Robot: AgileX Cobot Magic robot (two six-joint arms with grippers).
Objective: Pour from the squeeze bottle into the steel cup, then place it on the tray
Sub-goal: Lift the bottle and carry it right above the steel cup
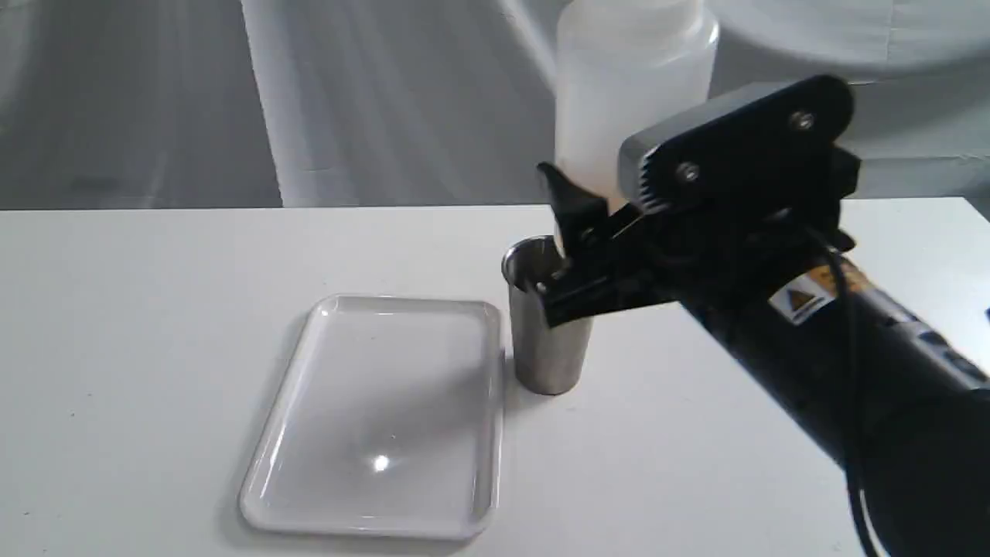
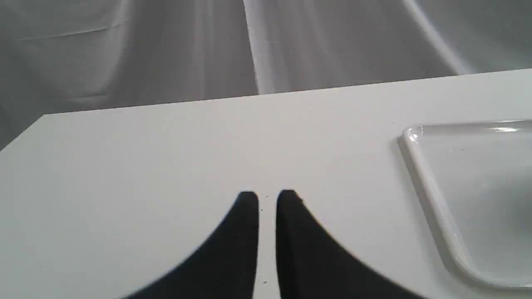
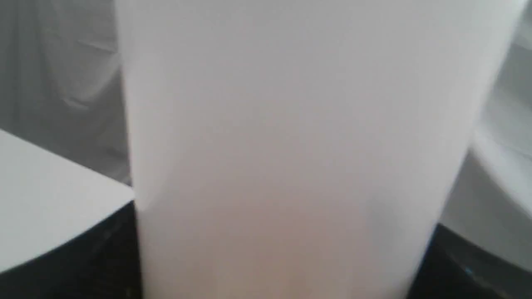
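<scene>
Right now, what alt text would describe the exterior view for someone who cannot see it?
The right pincer of a black robot arm holds a whitish squeeze bottle aloft near a steel cup on a white table. A bare white tray lies left of the cup.

A plain white desk (image 1: 155, 325) fills the foreground, matte and softly lit. Behind its far edge hangs a pale grey cloth backdrop (image 1: 116, 100), draped in long folds with one brighter vertical band.
</scene>
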